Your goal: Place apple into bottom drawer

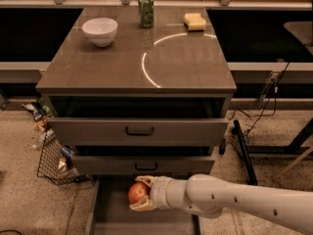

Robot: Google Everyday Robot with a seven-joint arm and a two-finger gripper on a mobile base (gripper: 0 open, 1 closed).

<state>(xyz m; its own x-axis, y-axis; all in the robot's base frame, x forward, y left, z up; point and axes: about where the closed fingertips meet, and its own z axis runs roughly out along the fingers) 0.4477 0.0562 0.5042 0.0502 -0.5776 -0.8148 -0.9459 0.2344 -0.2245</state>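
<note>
The red-orange apple is held in my gripper, whose pale fingers close around it from the right. My white arm reaches in from the lower right. The apple hangs low inside the open bottom drawer, a narrow grey box pulled out toward the camera, near its back end just below the middle drawer's front panel. I cannot tell whether the apple touches the drawer floor.
Two upper drawers with dark handles stand slightly open above. On the cabinet top are a white bowl, a green can and a yellow sponge. A wire basket sits on the floor at left; cables lie at right.
</note>
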